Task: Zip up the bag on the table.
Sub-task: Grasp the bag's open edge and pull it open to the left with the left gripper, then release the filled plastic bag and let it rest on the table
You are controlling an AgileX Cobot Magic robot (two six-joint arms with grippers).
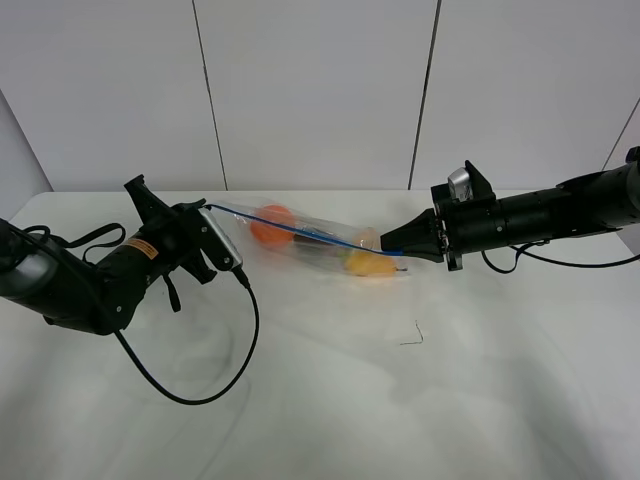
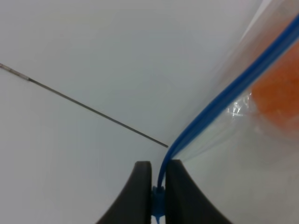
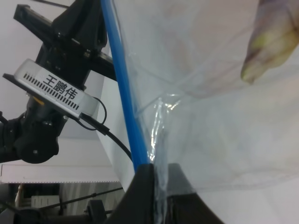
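The clear bag (image 1: 318, 243) hangs stretched between my two grippers just above the white table (image 1: 320, 420). Orange (image 1: 272, 224), dark and yellow (image 1: 368, 264) produce show through it. Its blue zip strip (image 1: 300, 234) runs along the top edge. My left gripper (image 1: 208, 209) is shut on the strip's left end; in the left wrist view the fingers (image 2: 158, 164) pinch the blue strip (image 2: 224, 95). My right gripper (image 1: 395, 246) is shut on the bag's right end; in the right wrist view it (image 3: 158, 167) clamps the plastic (image 3: 210, 116) beside the strip (image 3: 122, 84).
A black cable (image 1: 215, 385) loops from the left arm onto the table. A small dark bent wire (image 1: 413, 337) lies on the table in front of the bag. A white panelled wall (image 1: 320, 90) stands behind the table.
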